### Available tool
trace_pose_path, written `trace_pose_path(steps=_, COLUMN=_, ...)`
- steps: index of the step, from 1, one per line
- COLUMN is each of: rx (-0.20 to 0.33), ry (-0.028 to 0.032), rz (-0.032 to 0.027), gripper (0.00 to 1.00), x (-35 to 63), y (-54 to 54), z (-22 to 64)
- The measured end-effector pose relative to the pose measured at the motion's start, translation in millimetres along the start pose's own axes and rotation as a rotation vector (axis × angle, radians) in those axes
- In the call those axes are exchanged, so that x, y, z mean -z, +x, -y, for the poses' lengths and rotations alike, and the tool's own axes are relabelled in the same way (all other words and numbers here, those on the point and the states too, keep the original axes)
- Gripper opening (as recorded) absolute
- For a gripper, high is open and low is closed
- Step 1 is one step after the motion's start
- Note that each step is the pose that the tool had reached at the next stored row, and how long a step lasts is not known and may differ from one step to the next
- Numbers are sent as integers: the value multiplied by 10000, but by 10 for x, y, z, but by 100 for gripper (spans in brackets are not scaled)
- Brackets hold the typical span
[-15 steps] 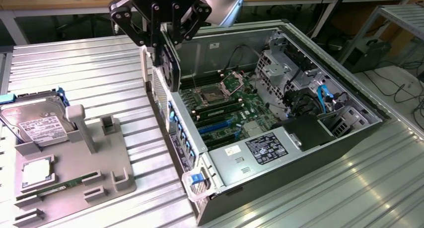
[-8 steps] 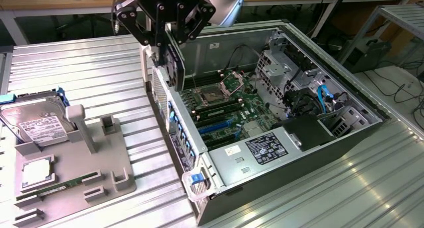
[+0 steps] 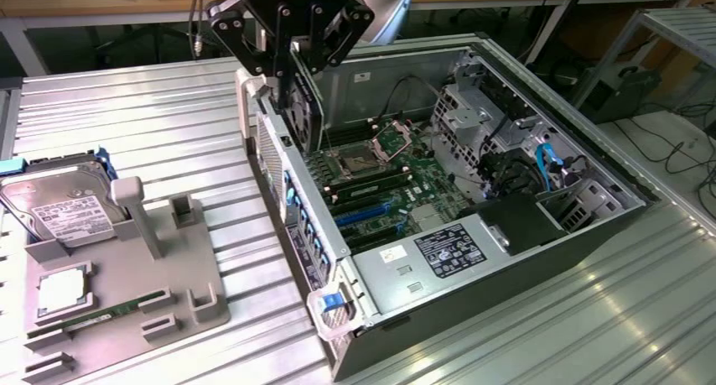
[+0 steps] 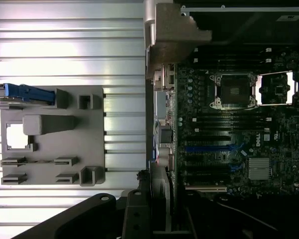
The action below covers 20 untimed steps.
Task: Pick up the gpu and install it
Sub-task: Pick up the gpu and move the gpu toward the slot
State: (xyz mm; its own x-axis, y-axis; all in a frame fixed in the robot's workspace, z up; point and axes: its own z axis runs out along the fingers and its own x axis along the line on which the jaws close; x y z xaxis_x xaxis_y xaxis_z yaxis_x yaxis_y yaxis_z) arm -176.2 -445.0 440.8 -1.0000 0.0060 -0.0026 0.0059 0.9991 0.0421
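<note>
My gripper (image 3: 293, 59) hangs over the near-left wall of the open computer case (image 3: 582, 163) and is shut on the gpu (image 3: 300, 108). The gpu is a thin black card held upright on edge, its lower end reaching down just inside the case. Below it lies the motherboard (image 3: 381, 175) with its blue expansion slots (image 3: 360, 214). In the wrist view the gpu (image 4: 159, 191) appears edge-on between the dark fingers (image 4: 134, 216), level with the case's rear wall and beside the blue slots (image 4: 209, 148).
A grey parts fixture (image 3: 168, 267) sits on the ribbed metal table (image 3: 146, 108) at the exterior view's left. It carries a silver hard drive (image 3: 56, 205), a processor chip (image 3: 62, 288) and a green memory stick (image 3: 112, 311). The case's drive cage (image 3: 475, 108) and cables (image 3: 548, 163) crowd its far side.
</note>
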Motion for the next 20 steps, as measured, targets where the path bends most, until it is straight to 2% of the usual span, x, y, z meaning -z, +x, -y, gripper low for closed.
trace_pose_path(steps=20, rx=0, ry=0, rz=0, gripper=28, x=-8, y=-222, z=-1)
